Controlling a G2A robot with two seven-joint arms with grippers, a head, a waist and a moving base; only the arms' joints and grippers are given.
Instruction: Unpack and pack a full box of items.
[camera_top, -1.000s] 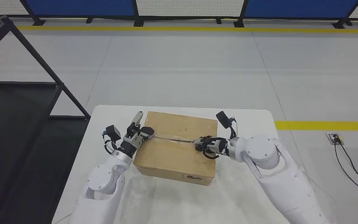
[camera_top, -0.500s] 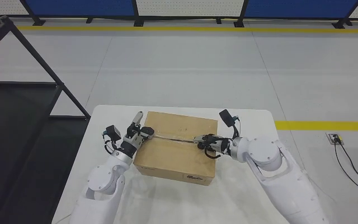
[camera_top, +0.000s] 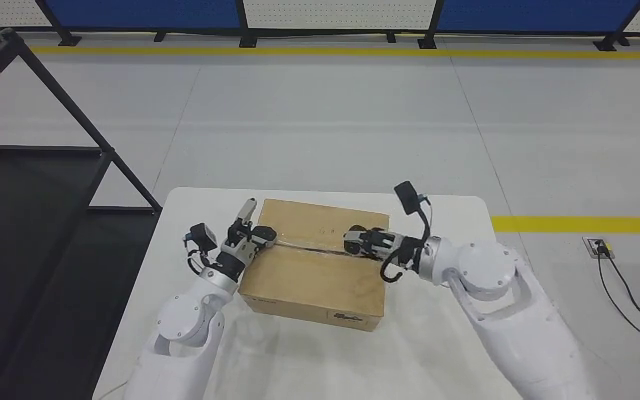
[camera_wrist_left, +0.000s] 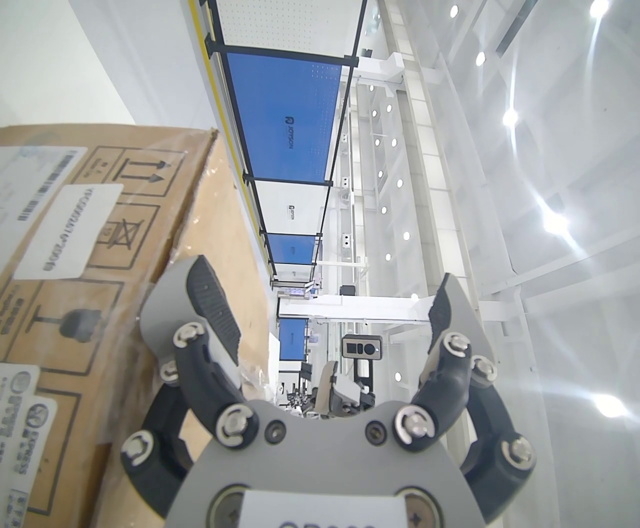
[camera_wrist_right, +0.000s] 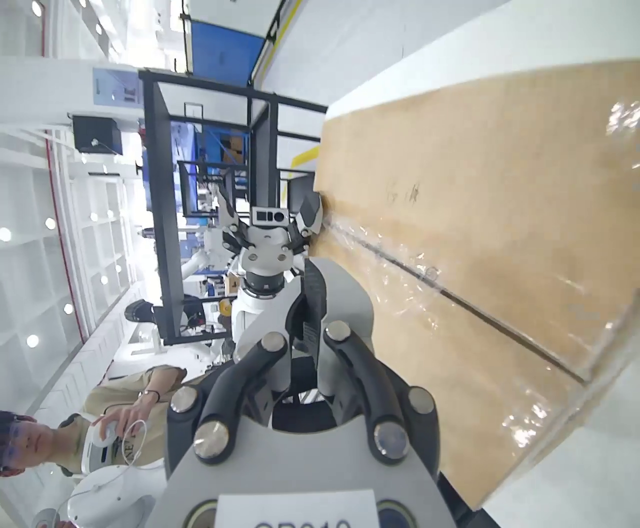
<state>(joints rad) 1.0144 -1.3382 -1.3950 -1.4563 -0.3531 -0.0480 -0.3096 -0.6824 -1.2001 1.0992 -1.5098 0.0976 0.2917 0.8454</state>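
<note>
With box sealed on table, left gripper jaws apart at its end, right gripper jaws together over taped seam: could drag box sideways or slip off tape if pulled unbraced.

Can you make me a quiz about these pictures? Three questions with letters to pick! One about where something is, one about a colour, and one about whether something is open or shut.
1. Where is the box?
A) on the floor
B) on the white table
C) on a shelf

2. What colour is the box?
A) blue
B) red
C) brown

3. How is the left pincer?
A) open
B) shut tight
C) shut on a toy

Answers:
1. B, because the top view shows the box resting on the tabletop.
2. C, because its cardboard looks brown in every view.
3. A, because its two halves stand far apart in the left wrist view, with nothing between them.
</note>
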